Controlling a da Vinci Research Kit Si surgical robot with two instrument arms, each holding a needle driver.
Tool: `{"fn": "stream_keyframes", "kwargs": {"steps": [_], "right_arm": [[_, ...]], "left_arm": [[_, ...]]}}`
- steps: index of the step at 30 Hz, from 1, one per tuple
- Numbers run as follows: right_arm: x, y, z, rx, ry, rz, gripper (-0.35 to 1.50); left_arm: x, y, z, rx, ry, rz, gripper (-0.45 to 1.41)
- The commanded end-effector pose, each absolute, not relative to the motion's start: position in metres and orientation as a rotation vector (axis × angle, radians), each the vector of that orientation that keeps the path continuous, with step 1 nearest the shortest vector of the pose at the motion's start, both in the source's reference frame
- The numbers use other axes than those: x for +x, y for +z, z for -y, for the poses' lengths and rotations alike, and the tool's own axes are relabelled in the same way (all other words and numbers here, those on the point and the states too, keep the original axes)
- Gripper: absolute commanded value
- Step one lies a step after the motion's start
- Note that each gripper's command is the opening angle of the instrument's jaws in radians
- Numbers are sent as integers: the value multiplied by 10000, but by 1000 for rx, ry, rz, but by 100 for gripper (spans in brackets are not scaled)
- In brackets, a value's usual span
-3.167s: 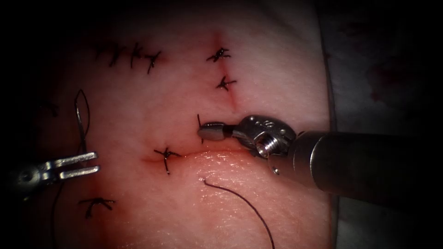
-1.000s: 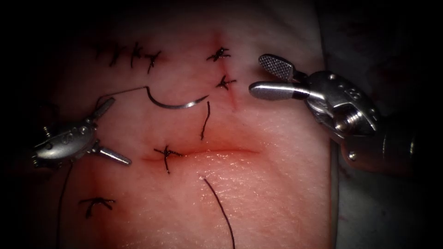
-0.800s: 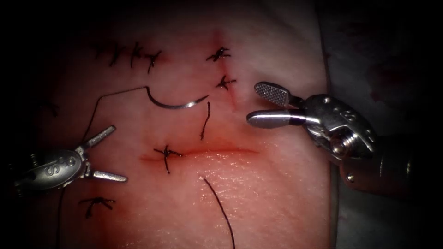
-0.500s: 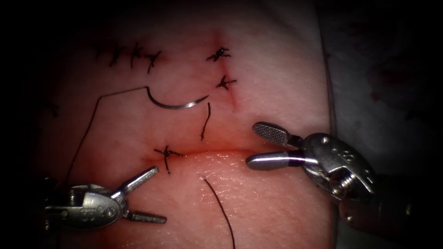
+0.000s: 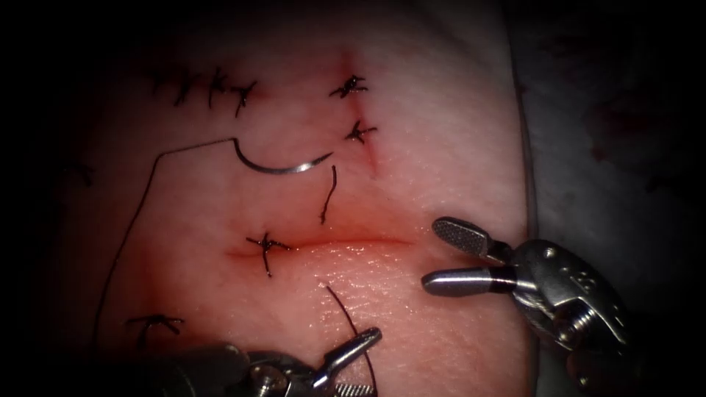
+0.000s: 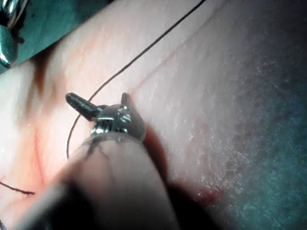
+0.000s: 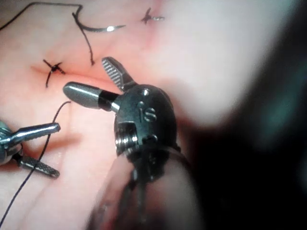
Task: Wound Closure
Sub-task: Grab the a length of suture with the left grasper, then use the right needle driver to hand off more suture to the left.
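Above the cut [image 5: 346, 241], on the tissue [image 5: 441, 147], we see the curved steel needle [image 5: 283, 166] lying free, outside the flesh, its dark thread [image 5: 129, 242] looping left. Both pincers gape and hold nothing: the left pincer [image 5: 353, 364] straddles the thread tail [image 5: 346, 312] below the cut, the right pincer [image 5: 452, 257] hovers at its right end. We judge a good grasp needs the tail seated deep between the ribbed jaws; the tissue looks soft and glistening.
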State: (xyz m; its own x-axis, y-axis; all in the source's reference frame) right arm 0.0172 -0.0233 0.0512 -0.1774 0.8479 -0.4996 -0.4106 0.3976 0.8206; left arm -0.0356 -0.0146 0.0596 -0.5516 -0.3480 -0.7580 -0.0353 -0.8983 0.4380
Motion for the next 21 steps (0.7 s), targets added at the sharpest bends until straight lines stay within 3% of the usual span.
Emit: {"fn": "stream_keyframes", "kwargs": {"steps": [1, 14, 15, 16, 17, 21], "right_arm": [[182, 522, 234, 440, 1183, -1317, 131], [194, 536, 231, 417, 1191, -1315, 130], [200, 536, 231, 408, 1197, -1314, 130], [200, 536, 231, 408, 1197, -1314, 130], [205, 536, 234, 418, 1185, -1321, 128], [209, 532, 238, 441, 1134, -1268, 128]], "left_arm": [[-364, 602, 148, 1381, -2531, 611, 51], [-367, 566, 177, 1403, -2391, 567, 34], [-359, 565, 178, 1375, -2411, 566, -5], [-359, 565, 178, 1375, -2411, 566, -5], [-352, 563, 174, 1356, -2426, 546, -45], [-340, 552, 145, 1371, -2416, 519, -45]]}}
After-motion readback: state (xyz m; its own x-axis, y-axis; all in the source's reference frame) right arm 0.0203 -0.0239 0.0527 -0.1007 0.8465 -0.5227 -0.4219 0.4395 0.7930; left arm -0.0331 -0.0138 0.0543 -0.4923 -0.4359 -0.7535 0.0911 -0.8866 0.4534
